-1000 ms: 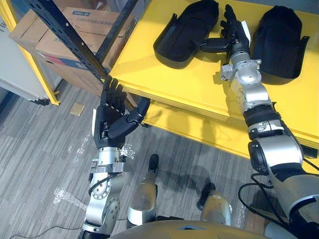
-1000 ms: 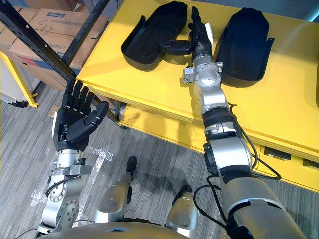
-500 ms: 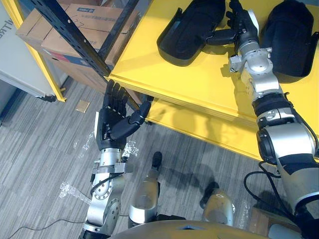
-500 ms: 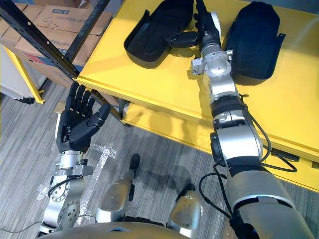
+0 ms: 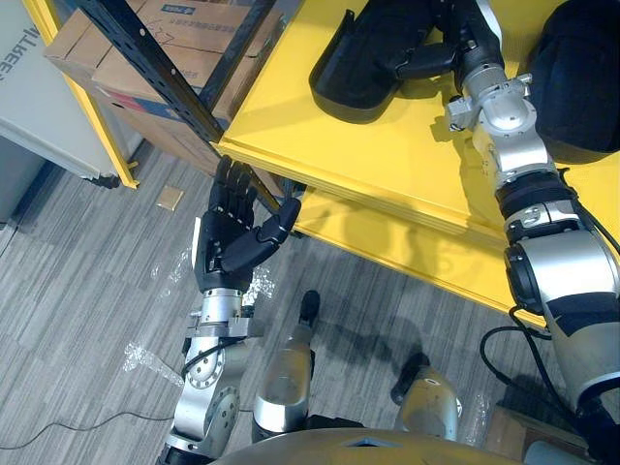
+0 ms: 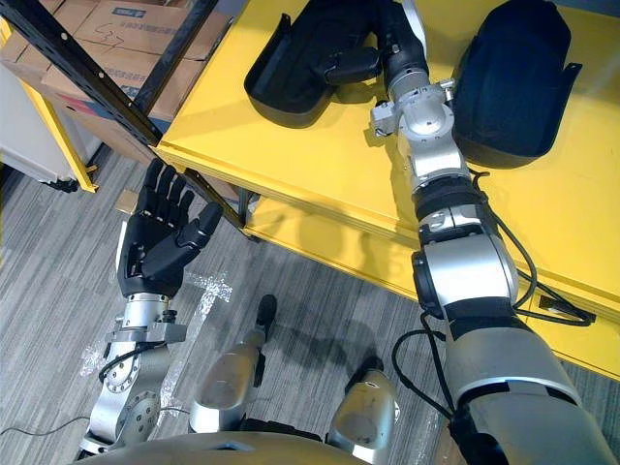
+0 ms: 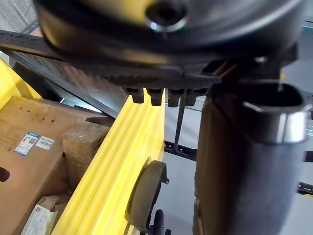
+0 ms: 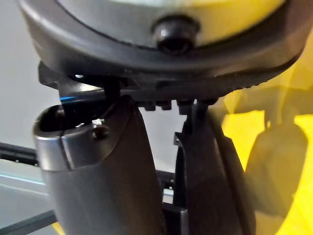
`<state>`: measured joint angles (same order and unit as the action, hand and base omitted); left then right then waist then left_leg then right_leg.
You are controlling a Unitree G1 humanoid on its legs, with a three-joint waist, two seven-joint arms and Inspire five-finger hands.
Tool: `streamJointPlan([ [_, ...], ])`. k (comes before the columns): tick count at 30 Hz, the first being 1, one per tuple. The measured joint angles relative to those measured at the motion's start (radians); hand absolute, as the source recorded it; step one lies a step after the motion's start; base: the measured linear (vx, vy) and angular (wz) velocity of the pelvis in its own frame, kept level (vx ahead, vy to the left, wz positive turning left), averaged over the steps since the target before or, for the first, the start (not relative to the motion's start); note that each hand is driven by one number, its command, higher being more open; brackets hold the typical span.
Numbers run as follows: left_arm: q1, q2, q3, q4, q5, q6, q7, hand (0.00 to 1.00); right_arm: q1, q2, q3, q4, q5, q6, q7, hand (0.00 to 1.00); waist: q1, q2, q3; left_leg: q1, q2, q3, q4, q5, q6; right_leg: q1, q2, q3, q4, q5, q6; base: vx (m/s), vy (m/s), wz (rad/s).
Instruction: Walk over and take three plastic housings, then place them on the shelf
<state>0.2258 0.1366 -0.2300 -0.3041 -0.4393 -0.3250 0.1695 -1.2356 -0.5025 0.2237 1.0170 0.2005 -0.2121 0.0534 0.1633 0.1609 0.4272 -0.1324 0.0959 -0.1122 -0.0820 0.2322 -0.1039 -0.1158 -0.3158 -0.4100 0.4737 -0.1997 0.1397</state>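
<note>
Two black plastic housings lie on the yellow table (image 5: 387, 165). The left housing (image 5: 368, 68) lies hollow side up and the right housing (image 5: 586, 77) hollow side up too. My right hand (image 5: 475, 39) reaches between them with fingers straight. Its thumb (image 6: 349, 66) stretches sideways over the left housing's rim. In the right wrist view the thumb (image 8: 98, 186) stands beside a thin dark housing wall (image 8: 205, 181). My left hand (image 5: 225, 247) hovers over the floor just off the table's near corner, palm inward, open and holding nothing.
A black perforated shelf upright (image 5: 165, 68) slants across the table's left corner, with cardboard boxes (image 5: 145, 58) behind it. A white cabinet (image 5: 39, 107) stands at far left. A lower yellow shelf (image 5: 387, 252) runs under the tabletop. A caster wheel (image 7: 146, 196) sits by the white cabinet.
The whole picture has shifted as the camera moved. My right hand has reached further between the housings, thumb now over the left one's rim. The left hand has stayed open.
</note>
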Motion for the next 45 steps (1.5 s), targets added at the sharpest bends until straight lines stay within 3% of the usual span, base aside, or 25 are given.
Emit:
streamJointPlan([
  [5, 0.001, 0.003, 0.0, 0.0, 0.0, -0.002, 0.0, 1.0, -0.038, 0.0, 0.036, 0.012, -0.019, -0.002, -0.004, 1.0, 0.001, 0.0, 0.001, -0.002, 0.001, -0.001, 0.0, 0.0, -0.001, 0.0, 0.001, -0.001, -0.002, 0.0, 0.0, 0.0, 0.0, 0.0],
  [11, -0.007, 0.024, -0.014, 0.0, 0.007, -0.027, -0.007, 1.0, -0.067, -0.001, 0.035, -0.053, -0.101, -0.149, -0.133, 1.0, 0.0, -0.002, 0.002, -0.002, 0.002, 0.0, 0.0, 0.002, -0.005, 0.0, 0.003, -0.002, -0.01, 0.005, 0.004, 0.0, 0.0, 0.0],
  [15, -0.037, 0.021, -0.013, 0.0, 0.007, -0.029, -0.007, 1.0, 0.027, -0.003, -0.068, -0.485, -0.117, -0.172, -0.241, 1.0, -0.011, -0.006, 0.004, 0.016, 0.004, 0.027, 0.0, 0.001, -0.009, 0.035, 0.016, 0.001, -0.071, 0.037, 0.011, 0.01, 0.009, -0.08],
  [17, -0.039, 0.021, -0.001, -0.001, 0.007, -0.03, -0.006, 1.0, 0.132, -0.002, -0.121, -0.779, -0.113, -0.176, -0.267, 1.0, -0.034, -0.014, 0.003, 0.036, 0.004, 0.052, -0.001, -0.006, -0.008, 0.07, 0.026, 0.006, -0.131, 0.07, 0.019, 0.02, 0.035, -0.19],
  [18, -0.037, 0.021, 0.003, -0.001, 0.007, -0.031, -0.006, 1.0, 0.173, -0.002, -0.136, -0.847, -0.113, -0.176, -0.272, 1.0, -0.037, -0.021, 0.0, 0.041, 0.004, 0.059, -0.001, -0.009, -0.008, 0.075, 0.029, 0.013, -0.144, 0.077, 0.02, 0.0, 0.036, -0.3],
  [20, -0.03, 0.022, 0.024, -0.001, 0.011, -0.033, -0.006, 1.0, 0.352, 0.01, -0.186, -1.027, -0.104, -0.154, -0.276, 1.0, -0.059, -0.06, -0.019, 0.058, 0.008, 0.097, -0.003, -0.024, -0.004, 0.091, 0.04, 0.04, -0.196, 0.102, 0.023, -0.01, 0.033, -0.41],
  [23, -0.024, 0.03, 0.034, -0.001, 0.014, -0.033, -0.007, 1.0, 0.523, 0.028, -0.225, -1.083, -0.105, -0.089, -0.246, 1.0, -0.087, -0.1, -0.054, 0.067, 0.017, 0.133, -0.006, -0.039, -0.001, 0.097, 0.058, 0.068, -0.248, 0.129, 0.023, -0.01, 0.015, -0.41],
  [25, -0.018, 0.032, 0.035, -0.001, 0.017, -0.033, -0.025, 1.0, 0.695, 0.029, -0.26, -1.087, -0.109, 0.007, -0.19, 1.0, -0.1, -0.129, -0.099, 0.075, 0.023, 0.164, -0.007, -0.05, -0.004, 0.107, 0.073, 0.099, -0.304, 0.161, 0.024, 0.03, 0.007, -0.39],
  [29, -0.015, 0.032, 0.046, -0.001, 0.019, -0.033, -0.046, 1.0, 0.854, -0.004, -0.278, -1.087, -0.164, 0.089, -0.088, 1.0, -0.127, -0.135, -0.113, 0.106, 0.025, 0.199, -0.007, -0.055, -0.006, 0.138, 0.08, 0.126, -0.358, 0.199, 0.031, 0.03, 0.003, -0.27],
  [31, -0.009, 0.033, 0.05, -0.001, 0.019, -0.031, -0.059, 1.0, 0.879, -0.069, -0.274, -1.086, -0.215, 0.12, -0.008, 1.0, -0.14, -0.135, -0.135, 0.107, 0.032, 0.218, -0.007, -0.058, -0.009, 0.138, 0.091, 0.144, -0.383, 0.218, 0.03, 0.0, -0.008, -0.23],
  [37, 0.018, 0.043, 0.048, 0.002, 0.029, -0.022, -0.071, 1.0, 0.873, -0.215, -0.256, -1.063, -0.232, 0.118, 0.077, 1.0, -0.141, -0.146, -0.211, 0.108, 0.055, 0.228, -0.007, -0.061, -0.016, 0.144, 0.116, 0.149, -0.413, 0.234, 0.022, 0.0, -0.027, -0.08],
  [45, 0.019, 0.077, 0.048, 0.033, 0.054, -0.02, -0.097, 1.0, 0.82, -0.295, -0.134, -0.89, -0.2, 0.116, 0.194, 1.0, -0.135, -0.16, -0.235, 0.102, 0.056, 0.226, -0.008, -0.063, -0.023, 0.154, 0.121, 0.148, -0.445, 0.244, 0.024, -0.05, -0.007, 0.0],
])
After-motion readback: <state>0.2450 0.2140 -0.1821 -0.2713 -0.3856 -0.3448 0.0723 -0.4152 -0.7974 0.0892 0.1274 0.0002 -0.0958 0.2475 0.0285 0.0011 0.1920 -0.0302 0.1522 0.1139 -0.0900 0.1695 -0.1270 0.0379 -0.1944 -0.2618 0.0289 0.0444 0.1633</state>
